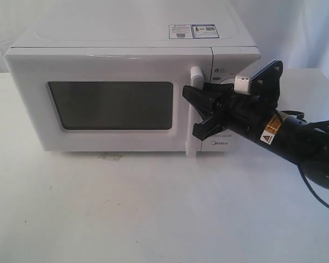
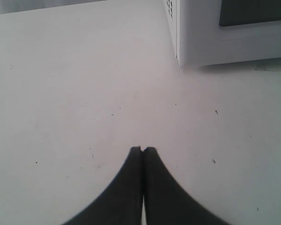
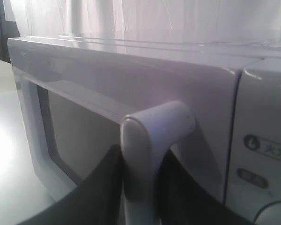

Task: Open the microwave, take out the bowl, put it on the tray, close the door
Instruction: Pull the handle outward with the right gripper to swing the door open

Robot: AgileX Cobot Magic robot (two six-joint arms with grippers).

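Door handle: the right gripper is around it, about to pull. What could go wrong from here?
1. The handle is smooth and rounded, so the right gripper could slip off it mid-pull.
2. Nothing braces the microwave. The left gripper hangs shut over the table near its corner, so the pull may drag the whole oven forward.

The white microwave [image 1: 109, 41] stands directly on the white table [image 1: 153, 208]

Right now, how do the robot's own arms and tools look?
The right black, flat-fingered tool joins a black round arm with an orange-and-white sticker, a white block and a black cable. The left black tool has curved, tapering fingers.
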